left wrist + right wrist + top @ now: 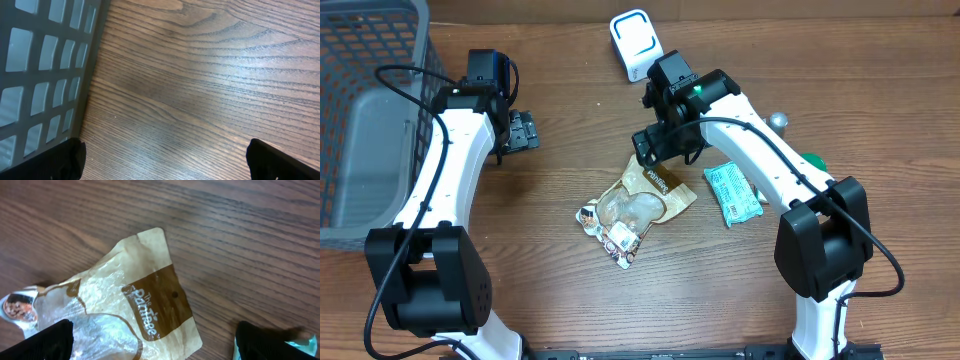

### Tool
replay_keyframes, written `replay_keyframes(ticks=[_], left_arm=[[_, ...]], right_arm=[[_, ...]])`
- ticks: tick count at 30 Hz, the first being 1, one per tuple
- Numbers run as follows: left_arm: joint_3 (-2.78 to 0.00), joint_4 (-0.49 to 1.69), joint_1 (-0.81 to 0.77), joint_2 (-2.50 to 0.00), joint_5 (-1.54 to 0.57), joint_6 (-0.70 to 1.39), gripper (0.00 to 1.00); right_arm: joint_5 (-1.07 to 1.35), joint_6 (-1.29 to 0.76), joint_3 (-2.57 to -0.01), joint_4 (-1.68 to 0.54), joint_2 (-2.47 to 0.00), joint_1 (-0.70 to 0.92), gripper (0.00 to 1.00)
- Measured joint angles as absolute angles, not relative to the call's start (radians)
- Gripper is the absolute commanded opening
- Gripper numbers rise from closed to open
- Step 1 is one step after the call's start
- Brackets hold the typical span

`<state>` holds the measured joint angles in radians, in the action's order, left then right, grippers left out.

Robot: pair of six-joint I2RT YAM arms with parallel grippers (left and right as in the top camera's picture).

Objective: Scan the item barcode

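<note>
Just beyond the brown snack pouch [642, 203], over its far end, the right tool [660, 150] hung with its fingers spread wide and nothing between them; the wrist view showed both dark fingertips apart at the bottom corners, the pouch's printed brown label lying flat on the desk [570, 320] between and ahead of them. The pouch lay crumpled, clear window up, its near end toward the robot's base. No barcode was visible on the upper face, so it was probably underneath. To do this step well, the grasp would likely best take the stiff label end rather than the slack crinkled film, low enough to catch the edge without scraping the wood, then lift and turn the hidden face toward the scanner [636, 42], which stood beyond the pouch at the far side. To the right of the pouch lay a green packet [733, 193], near enough to be nudged by a careless sweep. Well to the left of the pouch, the left tool [523, 131] hovered wide apart and empty over bare wood beside the grey basket [365, 90].
</note>
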<state>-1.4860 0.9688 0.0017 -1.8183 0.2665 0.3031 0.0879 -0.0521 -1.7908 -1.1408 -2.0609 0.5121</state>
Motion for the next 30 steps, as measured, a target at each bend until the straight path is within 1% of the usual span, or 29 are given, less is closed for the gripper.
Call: replay_keyframes(ticks=[10,13,20,30], left_arm=[[-1.486,0.969,0.002,-1.818,0.266,0.303,1.0],[-1.486,0.969,0.002,-1.818,0.266,0.303,0.99],[-1.486,0.969,0.002,-1.818,0.266,0.303,1.0],[-1.486,0.969,0.002,-1.818,0.266,0.303,0.99]], right_arm=[[-0.043,-0.243,-1.791,-1.135,-2.061,0.512,1.0],[-0.06,-0.273,-1.791,-1.097,-2.061,0.512,1.0],[-0.069,-0.294,-1.79,-0.989,-2.061,0.512,1.0],[-0.071,-0.295,-1.79,-0.98,-2.061,0.512,1.0]])
